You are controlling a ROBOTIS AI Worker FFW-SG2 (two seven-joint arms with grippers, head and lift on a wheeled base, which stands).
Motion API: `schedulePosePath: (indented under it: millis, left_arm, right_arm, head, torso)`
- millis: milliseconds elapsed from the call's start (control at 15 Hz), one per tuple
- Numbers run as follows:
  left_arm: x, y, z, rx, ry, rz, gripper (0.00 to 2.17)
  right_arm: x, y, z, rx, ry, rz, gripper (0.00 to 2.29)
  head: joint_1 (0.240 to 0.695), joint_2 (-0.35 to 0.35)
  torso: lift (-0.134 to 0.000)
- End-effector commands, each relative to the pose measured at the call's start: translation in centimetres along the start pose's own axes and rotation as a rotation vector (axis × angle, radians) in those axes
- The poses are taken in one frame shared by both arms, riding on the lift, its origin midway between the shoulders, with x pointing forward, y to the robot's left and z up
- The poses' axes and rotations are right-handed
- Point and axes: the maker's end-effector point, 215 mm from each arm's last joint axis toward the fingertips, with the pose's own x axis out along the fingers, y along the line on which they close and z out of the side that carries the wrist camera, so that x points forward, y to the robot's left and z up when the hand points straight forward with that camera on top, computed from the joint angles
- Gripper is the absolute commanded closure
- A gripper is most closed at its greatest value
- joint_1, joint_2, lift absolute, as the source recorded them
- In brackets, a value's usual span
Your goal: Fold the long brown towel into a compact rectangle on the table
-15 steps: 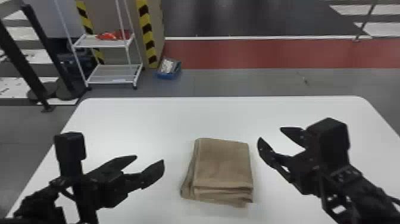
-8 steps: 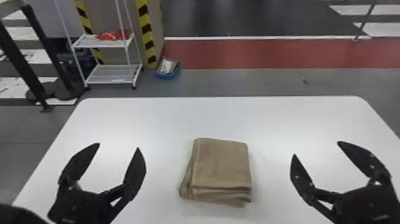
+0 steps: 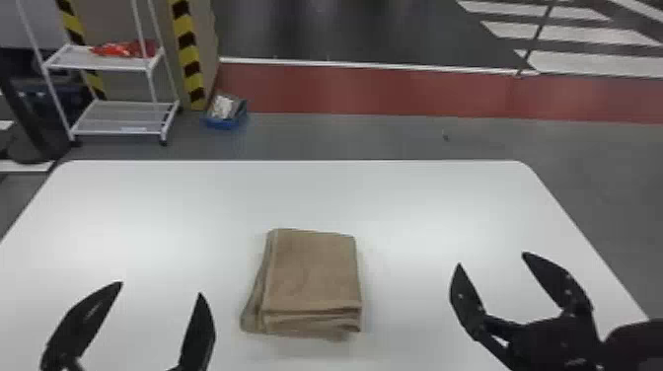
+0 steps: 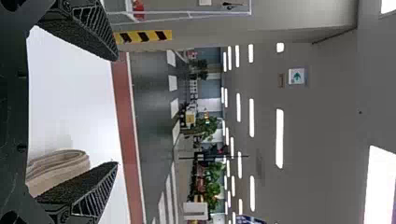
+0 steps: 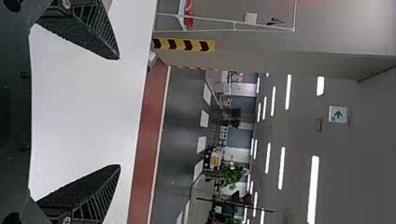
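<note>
White table: across the lower part of the head view, its far edge at mid-height.
Red floor band: behind the table, upper centre to right edge.
White rack: upper left, beyond the table, partly in front of a yellow-and-black striped pillar.
Right gripper: lower right, above the table, fingers spread wide, nothing between them.
Left gripper: lower left, also wide and holding nothing.
Brown towel: folded, lower centre on the table, between the grippers, touching neither.
Blue box: upper left, on the floor near the rack.
Red bundle: on the rack's upper shelf.
</note>
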Motion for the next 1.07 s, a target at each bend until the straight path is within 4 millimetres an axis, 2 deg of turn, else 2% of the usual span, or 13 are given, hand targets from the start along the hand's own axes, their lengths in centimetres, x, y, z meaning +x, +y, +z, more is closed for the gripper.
schedulePosePath:
  millis: [0, 267, 533, 733, 1000]
  left_arm:
    - [0.1, 0.4, -1.0, -0.001, 0.042, 0.018, 0.09]
    - [0.2, 2.8, -0.2, 0.010, 0.039, 0.080, 0.09]
    - [0.1, 4.7, -1.6, 0.029, 0.084, 0.111, 0.09]
    - [0.1, 5.8, -1.9, 0.029, 0.097, 0.124, 0.09]
    - [0.2, 6.3, -1.4, 0.022, 0.088, 0.128, 0.09]
  right_arm:
    - [-0.1, 0.5, -0.2, 0.027, 0.003, 0.004, 0.05]
    - [-0.3, 1.4, -0.5, 0.038, 0.008, 0.024, 0.07]
    - [-0.3, 2.3, -0.9, 0.044, 0.014, 0.056, 0.07]
    - [-0.2, 3.0, -0.5, 0.043, 0.001, 0.081, 0.07]
    - [-0.2, 3.2, -0.1, 0.025, -0.009, 0.083, 0.07]
  head:
    - [0.695, -0.111]
    - [0.695, -0.079]
    - [0.695, -0.029]
    - [0.695, 0.003]
    - [0.695, 0.030]
  torso:
    - [-0.125]
    - [-0.125]
    - [-0.125]
    - [-0.125]
    - [-0.125]
